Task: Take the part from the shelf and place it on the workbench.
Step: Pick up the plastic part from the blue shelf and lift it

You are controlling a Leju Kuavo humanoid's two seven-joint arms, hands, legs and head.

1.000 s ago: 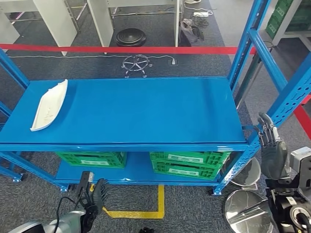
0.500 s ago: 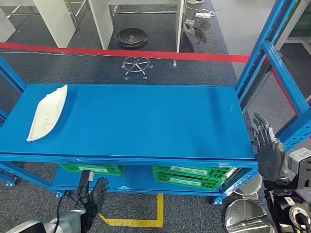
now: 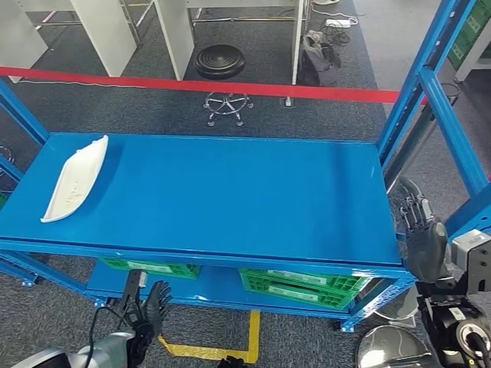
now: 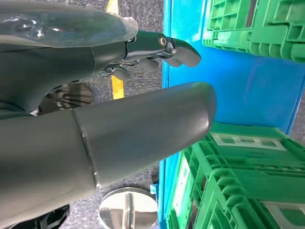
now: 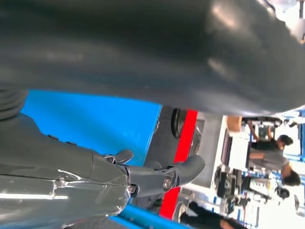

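**Part waits at the shelf's far left; both hands empty**

The long white moulded plastic part (image 3: 75, 178) lies flat on the blue metal shelf top (image 3: 232, 199), at about nine o'clock of its surface, close to the left end. The left hand (image 3: 146, 308) hangs low below the shelf's front edge, fingers spread and holding nothing; the part sits well apart from it, toward eleven o'clock. The right hand (image 3: 424, 238) is raised beside the shelf's right end, fingers loosely apart, also empty. Judging by this, the left arm should lift above the front edge first, then approach along the part's length.
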